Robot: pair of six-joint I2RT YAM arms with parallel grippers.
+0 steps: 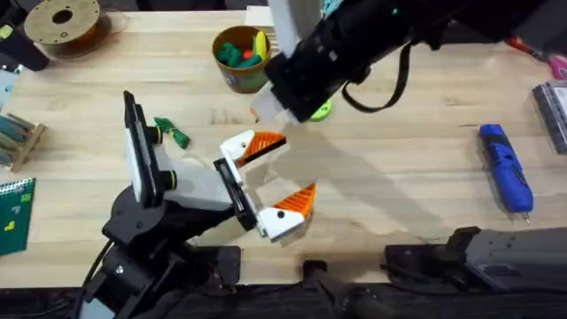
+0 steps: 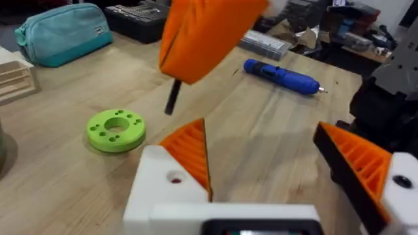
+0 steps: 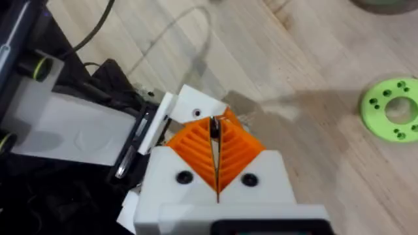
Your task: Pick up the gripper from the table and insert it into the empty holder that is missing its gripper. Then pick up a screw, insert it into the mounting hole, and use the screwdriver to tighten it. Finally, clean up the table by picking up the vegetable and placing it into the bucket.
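My left gripper (image 1: 279, 173) lies open on the table (image 1: 399, 186), both white fingers carrying orange ribbed wedges. The far finger's holder (image 1: 239, 146) bears the orange gripper (image 1: 264, 142); its mounting hole (image 3: 196, 113) faces up. My right gripper (image 3: 215, 140) hovers directly above that holder, shut on a small dark screw (image 3: 213, 127), which hangs below the orange pads in the left wrist view (image 2: 172, 98). The blue screwdriver (image 1: 507, 167) lies at the right. The dark green vegetable (image 1: 173, 131) lies left of the left gripper. The bucket (image 1: 229, 71) stands at the back.
A flat green ring disc (image 2: 116, 128) lies near the right gripper. A filament spool (image 1: 62, 22) sits at the back left, a wooden rack (image 1: 18, 137) and a green card (image 1: 16, 213) at the left edge, a teal pouch (image 2: 62, 32) and tool cases (image 1: 554, 111) farther off.
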